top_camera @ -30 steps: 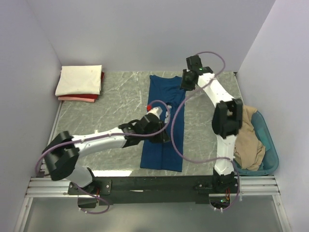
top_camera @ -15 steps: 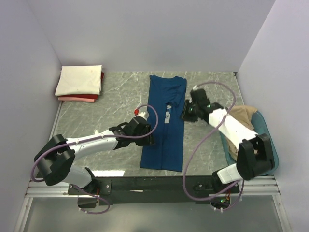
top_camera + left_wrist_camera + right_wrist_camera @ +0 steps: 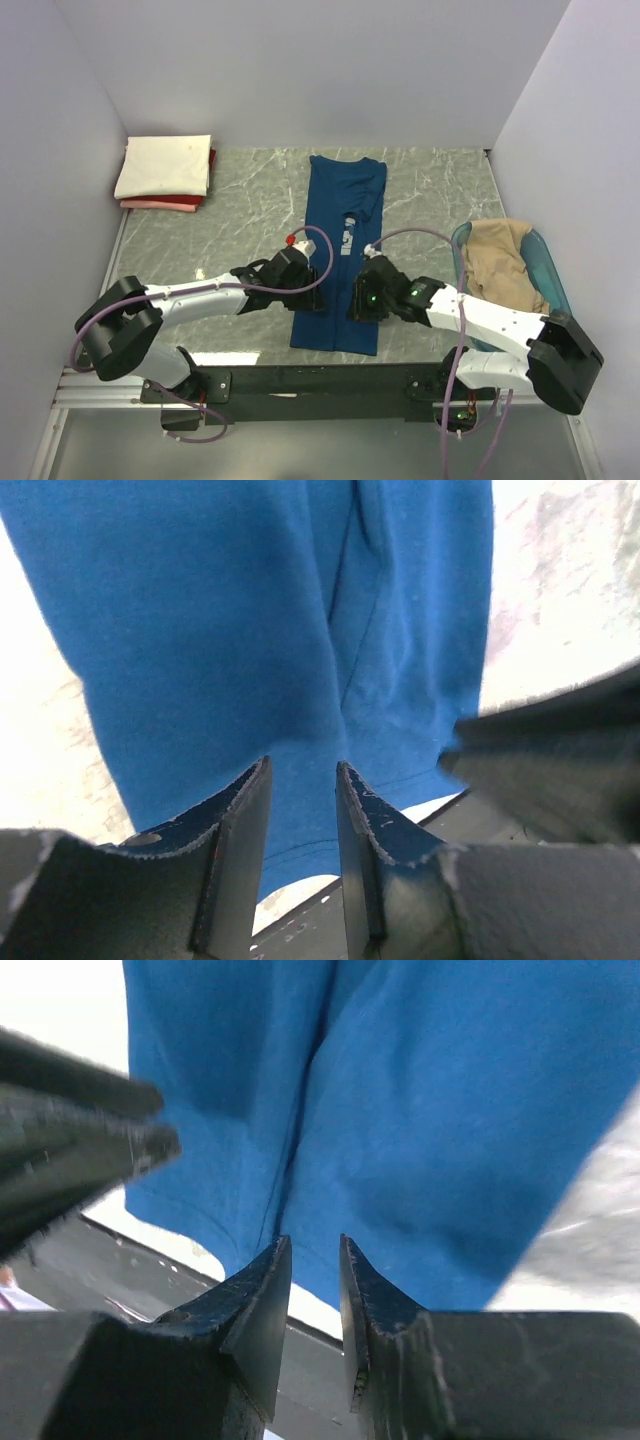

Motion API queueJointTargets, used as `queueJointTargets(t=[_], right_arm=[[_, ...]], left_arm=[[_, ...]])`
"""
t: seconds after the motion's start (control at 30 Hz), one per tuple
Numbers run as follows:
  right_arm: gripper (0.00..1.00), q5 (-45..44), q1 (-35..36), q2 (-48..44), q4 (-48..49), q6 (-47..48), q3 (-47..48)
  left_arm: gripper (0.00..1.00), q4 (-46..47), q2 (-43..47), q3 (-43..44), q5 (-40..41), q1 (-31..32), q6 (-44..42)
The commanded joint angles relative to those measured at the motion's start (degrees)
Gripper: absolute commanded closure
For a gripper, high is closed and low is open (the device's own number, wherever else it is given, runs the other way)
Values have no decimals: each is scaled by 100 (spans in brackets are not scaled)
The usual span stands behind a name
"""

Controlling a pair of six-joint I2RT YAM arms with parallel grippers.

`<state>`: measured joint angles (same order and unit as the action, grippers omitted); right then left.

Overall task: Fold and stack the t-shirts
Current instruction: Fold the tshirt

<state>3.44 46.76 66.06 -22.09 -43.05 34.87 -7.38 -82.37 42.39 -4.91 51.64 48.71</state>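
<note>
Both arms have swung to the near hem of the dark blue t-shirt [image 3: 343, 205], a strip awaiting cross-folds, left gripper [image 3: 302, 770] and right gripper [image 3: 315, 1243] parted, empty; folded tees [image 3: 165, 170] lie stacked far-left of it, tan t-shirt [image 3: 500, 262] waits right.

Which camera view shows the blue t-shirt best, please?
The top external view: nearly the whole blue t-shirt shows, collar to hem. Both wrist views show only close-up cloth near its hem.

Blue t-shirt [image 3: 340, 215]: print too small to read; near side edges hidden beneath left gripper [image 3: 308, 293] and right gripper [image 3: 357, 300]
</note>
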Motion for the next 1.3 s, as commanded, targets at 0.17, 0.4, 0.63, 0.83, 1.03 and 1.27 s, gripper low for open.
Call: queueJointTargets(t=[0.17,0.4,0.63,0.83,1.03,1.27], right_arm=[[67,-1073,1036,565,-93,-599,116],[67,-1609,1326,759,-428,-626,195],[65,-2102,1432,838,-718,-609,468],[63,-2058,1432,1066,-516,-529,538],[58,-1962,1432,1225,-463,-547,442],[66,-1909,1441,1137,-437,-626,336]], left_arm=[[62,-343,326,-266,315,22,95],[61,-475,581,-512,341,22,227],[58,-721,950,-741,473,22,280],[56,-765,1012,-855,473,22,332],[54,-783,1047,-934,473,22,341],[55,-625,872,-1057,421,39,350]])
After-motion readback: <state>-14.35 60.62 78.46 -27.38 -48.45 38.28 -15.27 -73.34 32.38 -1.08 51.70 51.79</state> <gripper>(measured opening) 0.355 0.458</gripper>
